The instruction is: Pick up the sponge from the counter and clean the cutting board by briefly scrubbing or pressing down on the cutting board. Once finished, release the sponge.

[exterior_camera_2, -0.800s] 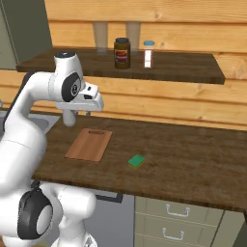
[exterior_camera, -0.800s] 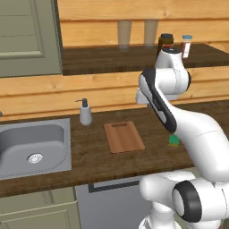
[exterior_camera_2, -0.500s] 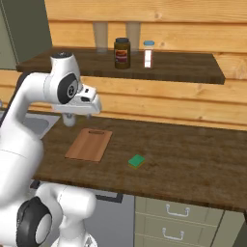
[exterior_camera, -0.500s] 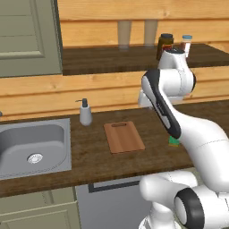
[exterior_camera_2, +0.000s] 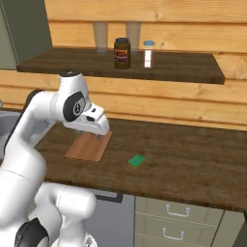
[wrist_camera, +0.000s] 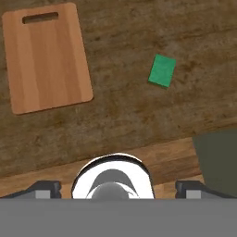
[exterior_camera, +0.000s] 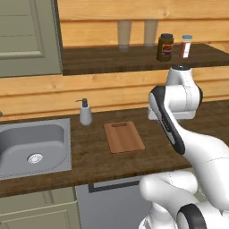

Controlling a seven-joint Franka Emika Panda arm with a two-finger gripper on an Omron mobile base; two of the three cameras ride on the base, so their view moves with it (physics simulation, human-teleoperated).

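One small bright green rectangular sponge [wrist_camera: 162,70] lying flat on dark brown wood-grain counter [wrist_camera: 139,106], well apart from reddish-brown wooden cutting board [wrist_camera: 46,55]; two-finger gripper [wrist_camera: 118,189] spread wide above, empty.

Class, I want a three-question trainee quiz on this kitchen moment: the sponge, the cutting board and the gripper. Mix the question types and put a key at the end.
1. True or false: the sponge lies on the cutting board.
2. What state is the gripper in? A) shut on the sponge B) open and holding nothing C) shut on the soap bottle
3. Fill in: the cutting board's slot handle points toward the back ____.

Key
1. False: it lies on the counter, apart from the board.
2. B
3. wall
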